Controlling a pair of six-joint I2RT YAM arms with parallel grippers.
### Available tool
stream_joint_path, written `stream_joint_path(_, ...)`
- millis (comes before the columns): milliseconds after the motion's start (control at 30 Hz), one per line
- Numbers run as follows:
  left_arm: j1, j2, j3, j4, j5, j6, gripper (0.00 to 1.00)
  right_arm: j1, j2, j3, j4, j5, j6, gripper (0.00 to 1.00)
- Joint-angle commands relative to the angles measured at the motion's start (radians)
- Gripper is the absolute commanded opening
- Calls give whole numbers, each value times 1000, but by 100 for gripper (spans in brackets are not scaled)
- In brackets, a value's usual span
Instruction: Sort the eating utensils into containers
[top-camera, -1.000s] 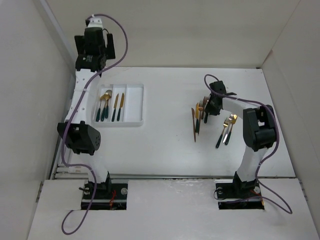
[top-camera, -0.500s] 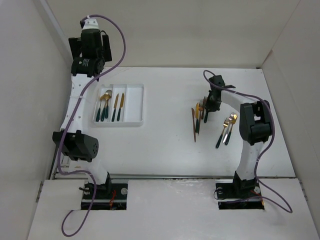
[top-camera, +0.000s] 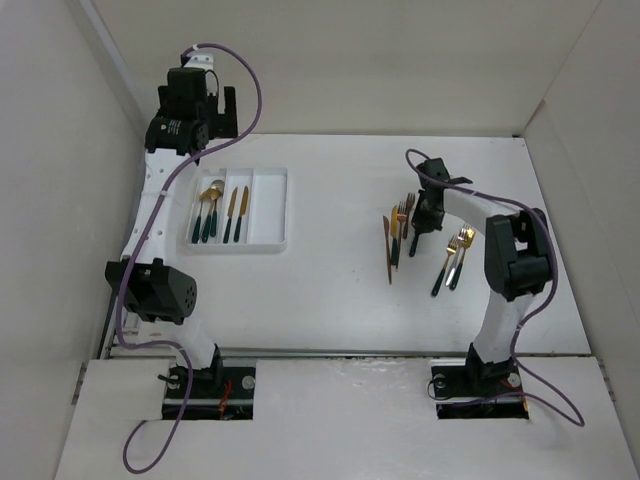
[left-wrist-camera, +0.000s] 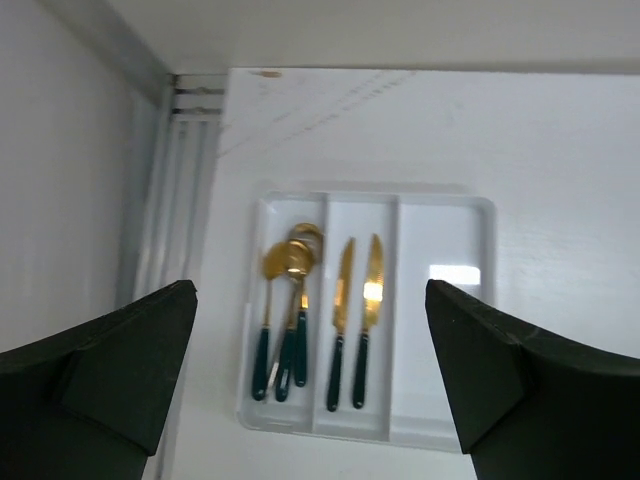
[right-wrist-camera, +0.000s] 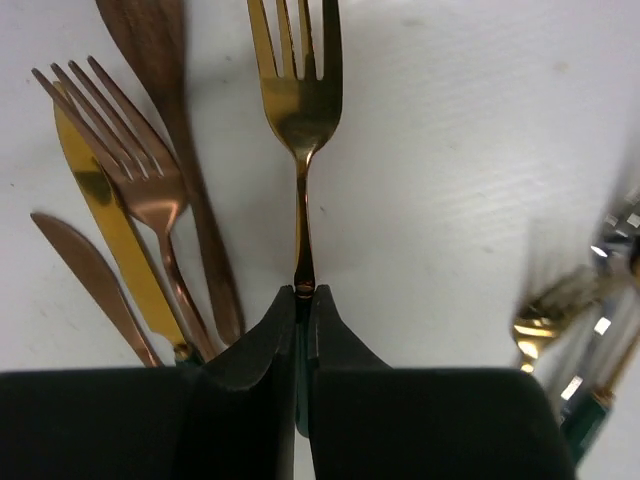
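Fork (right-wrist-camera: 297, 95) with a gold head is gripped where its shank meets the dark handle by the right gripper (right-wrist-camera: 305, 292), whose fingers (right-wrist-camera: 255, 340) are closed on it from both sides. Its long axis runs straight out from the fingers, with the tines pointed away from the wrist toward the far edge of the bench (top-camera: 340, 290). Whether it is lifted cannot be told. Just beside it on the left, other forks and knives (right-wrist-camera: 120, 200) lie roughly parallel, and three more utensils (top-camera: 455, 258) lie near on the right. The tray (top-camera: 270, 245) is set well apart to the left, its compartments about parallel to the fork. Spoons (top-camera: 207, 210) are held in its left one and table knives (top-camera: 237, 210) in the middle; the third is judged the fork's place. Above it the left gripper (left-wrist-camera: 310, 300) hangs with fingers spread wide, and nothing is held.
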Motion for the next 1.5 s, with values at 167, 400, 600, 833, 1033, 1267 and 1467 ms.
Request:
stream_joint_path(167,-157,-59,-99,-63,520,36,89,58,-369,-72,56,191,56,0)
stream_joint_path(400,-351,-24,-110,-40,821,70,90,181,-516,-92,238,61,218,0)
stream_joint_path(600,-460,21,-71,10,901,48,89,279,-457,35,261,-42,295,0)
stream_joint_path(833,-492,30,-191,70,825,37,75,322,-457,54,261,-68,349,0)
stream_joint_path(1033,-492,21,-251,93,823,28,70,331,-466,54,272,-70,383,0)
stream_joint_path(1267,-492,21,-260,134,748,-13,51,364,-475,45,286,-80,393,0)
stream_joint_path(1467,-492,32,-292,153,693,-13,39,364,-455,45,286,-109,402,0)
